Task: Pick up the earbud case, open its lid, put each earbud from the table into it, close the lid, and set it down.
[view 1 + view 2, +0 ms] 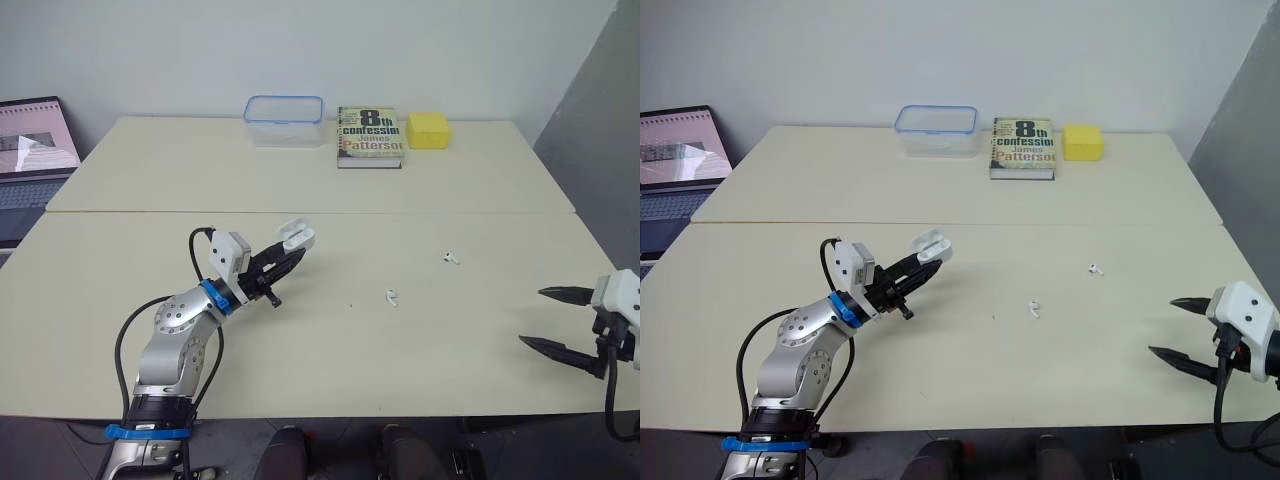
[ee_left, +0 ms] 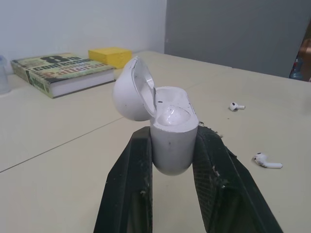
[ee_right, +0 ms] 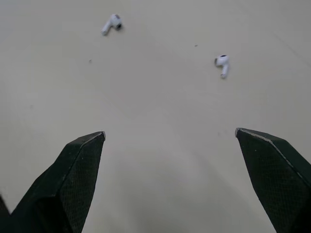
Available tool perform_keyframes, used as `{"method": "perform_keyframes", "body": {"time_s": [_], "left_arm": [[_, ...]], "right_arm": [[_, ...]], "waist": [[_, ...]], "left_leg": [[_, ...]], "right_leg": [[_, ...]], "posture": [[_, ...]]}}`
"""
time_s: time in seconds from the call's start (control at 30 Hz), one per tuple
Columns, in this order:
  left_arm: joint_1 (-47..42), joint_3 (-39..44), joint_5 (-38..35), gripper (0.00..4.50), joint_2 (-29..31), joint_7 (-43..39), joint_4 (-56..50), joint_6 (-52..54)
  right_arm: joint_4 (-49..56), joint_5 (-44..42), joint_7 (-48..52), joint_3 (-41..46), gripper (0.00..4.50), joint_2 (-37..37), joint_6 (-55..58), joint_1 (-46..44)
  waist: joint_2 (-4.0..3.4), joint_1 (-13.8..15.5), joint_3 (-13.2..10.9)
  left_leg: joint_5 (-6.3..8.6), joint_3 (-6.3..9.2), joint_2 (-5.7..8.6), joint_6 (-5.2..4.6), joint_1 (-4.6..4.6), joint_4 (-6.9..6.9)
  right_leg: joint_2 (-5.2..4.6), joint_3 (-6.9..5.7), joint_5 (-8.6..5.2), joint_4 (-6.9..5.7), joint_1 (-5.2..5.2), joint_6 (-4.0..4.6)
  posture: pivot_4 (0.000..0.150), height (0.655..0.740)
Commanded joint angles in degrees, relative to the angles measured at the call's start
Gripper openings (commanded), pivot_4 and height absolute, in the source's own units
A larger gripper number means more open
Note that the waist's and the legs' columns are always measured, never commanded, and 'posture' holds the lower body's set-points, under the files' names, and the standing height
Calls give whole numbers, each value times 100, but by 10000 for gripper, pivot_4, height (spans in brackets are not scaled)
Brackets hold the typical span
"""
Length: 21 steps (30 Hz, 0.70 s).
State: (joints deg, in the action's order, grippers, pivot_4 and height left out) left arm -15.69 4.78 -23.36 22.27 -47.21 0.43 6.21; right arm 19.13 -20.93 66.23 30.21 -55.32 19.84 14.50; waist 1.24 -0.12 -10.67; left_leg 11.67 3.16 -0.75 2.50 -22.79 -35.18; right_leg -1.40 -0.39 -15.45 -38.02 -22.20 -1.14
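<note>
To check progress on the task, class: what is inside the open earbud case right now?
The earbud case has its lid open; the visible top recess looks empty. Both earbuds lie on the table. Its deeper sockets are hidden.

Upper centre of frame, on far table [image 1: 200,170], left to right: container [image 1: 284,120], book [image 1: 370,135], block [image 1: 428,130] just beside it. Left edge: laptop [image 1: 30,160]. Centre-left, above near table [image 1: 330,370]: earbud case [image 1: 297,236] clamped in left gripper [image 1: 293,252]. Right of centre, on near table: near earbud [image 1: 392,297], far earbud [image 1: 451,258] up-right, apart. Lower right: right gripper [image 1: 531,317].

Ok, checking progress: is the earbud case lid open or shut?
Open: the lid is swung back off the earbud case, clamped in the left gripper.
</note>
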Motion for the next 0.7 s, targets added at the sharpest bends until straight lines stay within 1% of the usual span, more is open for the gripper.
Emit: {"method": "perform_keyframes", "body": {"time_s": [0.03, 0.23, 0.4, 0.53, 0.6, 0.7], "left_arm": [[-81, 25, 12, 7503, -9, 22, -75, -149], [-110, 15, 67, 7503, 43, 35, -19, -194], [-102, 10, 107, 7503, 59, 15, -8, -176], [-99, -40, 143, 7503, 45, 32, -32, -144], [-103, -73, 159, 7503, 35, 42, -40, -139], [-100, -120, 178, 7503, 14, 57, -65, -129]], "right_arm": [[165, 3, -51, 87, 45000, -60, -107, -20], [389, -222, 73, 101, 45000, -226, 263, 15], [825, -138, -232, -249, 45000, -88, 337, -98], [1386, 6, -1464, -1362, 45000, 609, 1060, -795], [1405, 481, -2222, -2041, 45000, 1035, 1372, -1237], [1223, 795, -3022, -2795, 45000, 1806, 1713, -1807]], "waist": [[0, 0, 0], [0, 6, 0], [1, 4, 0], [6, -8, 3], [5, -12, 3], [6, -2, 4]], "left_leg": [[0, -1, 0, 0, 0, 0], [0, 0, 1, 0, -2, 0], [0, 0, 0, 0, -1, 0], [0, 1, -2, 1, 0, -2], [-1, 3, -2, 2, 0, -1], [-1, 4, 1, 3, -5, -2]], "right_leg": [[0, 1, 0, 1, 0, 0], [0, 0, 0, 3, 1, 0], [0, -1, 0, 2, 1, 0], [1, -1, 1, -1, 1, -1], [1, -1, 1, -2, 0, -1], [-1, -1, 1, -2, -4, -1]], "posture": [[1500, 7377], [1500, 7377], [1500, 7377], [1500, 7377], [1500, 7377], [1500, 7377]]}}
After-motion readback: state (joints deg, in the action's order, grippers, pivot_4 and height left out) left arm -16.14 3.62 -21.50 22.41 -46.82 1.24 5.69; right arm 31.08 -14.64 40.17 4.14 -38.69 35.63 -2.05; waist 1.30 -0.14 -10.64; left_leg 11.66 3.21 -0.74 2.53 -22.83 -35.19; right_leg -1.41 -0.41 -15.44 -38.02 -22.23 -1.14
